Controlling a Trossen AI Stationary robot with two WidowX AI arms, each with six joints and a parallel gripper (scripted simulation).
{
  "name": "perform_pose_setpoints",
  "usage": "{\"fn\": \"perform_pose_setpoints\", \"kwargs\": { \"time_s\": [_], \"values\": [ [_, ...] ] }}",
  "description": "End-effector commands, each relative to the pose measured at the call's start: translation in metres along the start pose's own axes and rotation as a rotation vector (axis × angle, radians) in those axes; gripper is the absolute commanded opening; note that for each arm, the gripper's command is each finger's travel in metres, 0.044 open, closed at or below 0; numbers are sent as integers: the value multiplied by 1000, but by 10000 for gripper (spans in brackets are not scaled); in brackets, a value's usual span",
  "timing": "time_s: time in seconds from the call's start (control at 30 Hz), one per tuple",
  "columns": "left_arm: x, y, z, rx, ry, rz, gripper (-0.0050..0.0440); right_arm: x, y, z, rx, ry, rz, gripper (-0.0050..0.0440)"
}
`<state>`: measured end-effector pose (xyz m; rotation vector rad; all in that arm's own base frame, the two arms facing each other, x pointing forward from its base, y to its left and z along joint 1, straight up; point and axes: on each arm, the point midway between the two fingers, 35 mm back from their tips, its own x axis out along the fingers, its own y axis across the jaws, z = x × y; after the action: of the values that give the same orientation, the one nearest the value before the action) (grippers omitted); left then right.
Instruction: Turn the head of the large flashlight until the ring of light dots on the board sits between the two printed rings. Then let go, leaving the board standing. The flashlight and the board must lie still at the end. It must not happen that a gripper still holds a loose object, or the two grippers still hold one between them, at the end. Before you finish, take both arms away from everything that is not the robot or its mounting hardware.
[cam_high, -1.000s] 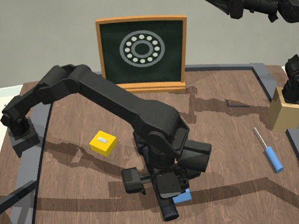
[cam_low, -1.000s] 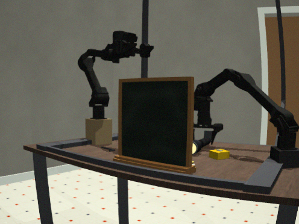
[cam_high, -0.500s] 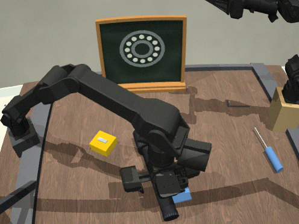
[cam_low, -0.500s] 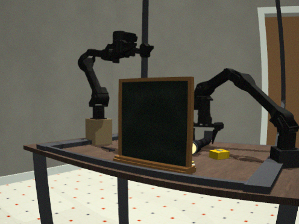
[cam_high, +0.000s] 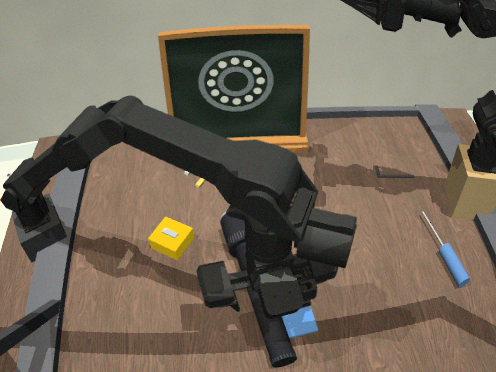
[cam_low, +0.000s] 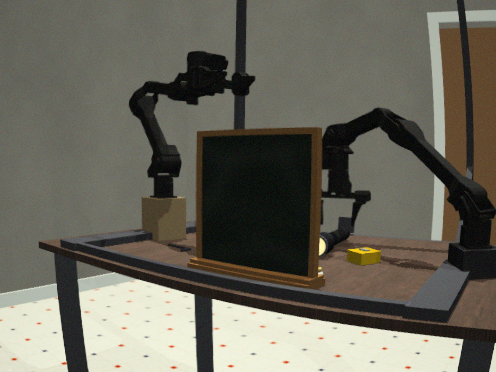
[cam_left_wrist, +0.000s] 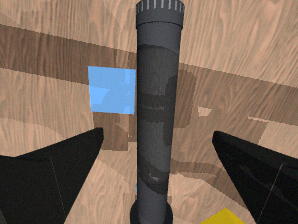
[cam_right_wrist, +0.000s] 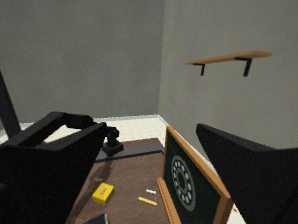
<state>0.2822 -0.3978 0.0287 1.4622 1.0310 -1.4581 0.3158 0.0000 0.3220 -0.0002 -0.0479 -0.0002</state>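
The board (cam_high: 285, 119) (cam_low: 255, 200) (cam_right_wrist: 206, 201) stands upright. The ring of light dots (cam_high: 235, 61) lies between the outer printed ring (cam_high: 201, 81) and the inner one. The large flashlight (cam_high: 272, 330) (cam_low: 340, 236) (cam_left_wrist: 156, 75) lies on the table, its lit head towards the board. My left gripper (cam_left_wrist: 158, 134) is open, its fingers apart on either side above the barrel, with a gap to each side. In the top view the arm hides the barrel's middle. My right gripper (cam_right_wrist: 152, 127) (cam_low: 248, 82) is open and empty, high above the table.
A blue block (cam_high: 300, 322) (cam_left_wrist: 112, 90) is beside the barrel. A yellow box (cam_high: 171, 237) (cam_low: 364, 255) (cam_right_wrist: 103, 193) lies left of the flashlight in the top view. A blue-handled screwdriver (cam_high: 454, 265) and a black hex key (cam_high: 395, 175) lie to the right. Chalk pieces lie near the board.
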Motion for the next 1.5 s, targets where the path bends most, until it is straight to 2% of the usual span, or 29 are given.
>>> {"fn": "perform_pose_setpoints", "kwargs": {
  "time_s": [0.0, 0.2, 0.4, 0.5, 0.97, 1.03, 1.47],
  "values": [
    [-27, 4, 4, 1, -34, 43, 440, -1, 0, 6, 7, -14, -2, 440],
    [-28, 4, 4, 1, -34, 43, 440, -1, 0, 6, 7, -14, -2, 440],
    [-49, 22, -22, -127, -86, 118, 440, -1, 0, 6, 7, -14, -2, 440],
    [-55, 25, -26, -145, -99, 137, 440, -1, 0, 6, 7, -14, -2, 440],
    [-119, 59, -99, -466, -262, 366, 440, -1, 0, 7, 7, -14, -2, 440],
    [-119, 59, -99, -466, -262, 366, 440, -1, 0, 7, 7, -14, -2, 440],
    [-175, 63, -174, -742, -413, 580, 440, -1, 0, 7, 7, -15, -1, 440]
  ]
}}
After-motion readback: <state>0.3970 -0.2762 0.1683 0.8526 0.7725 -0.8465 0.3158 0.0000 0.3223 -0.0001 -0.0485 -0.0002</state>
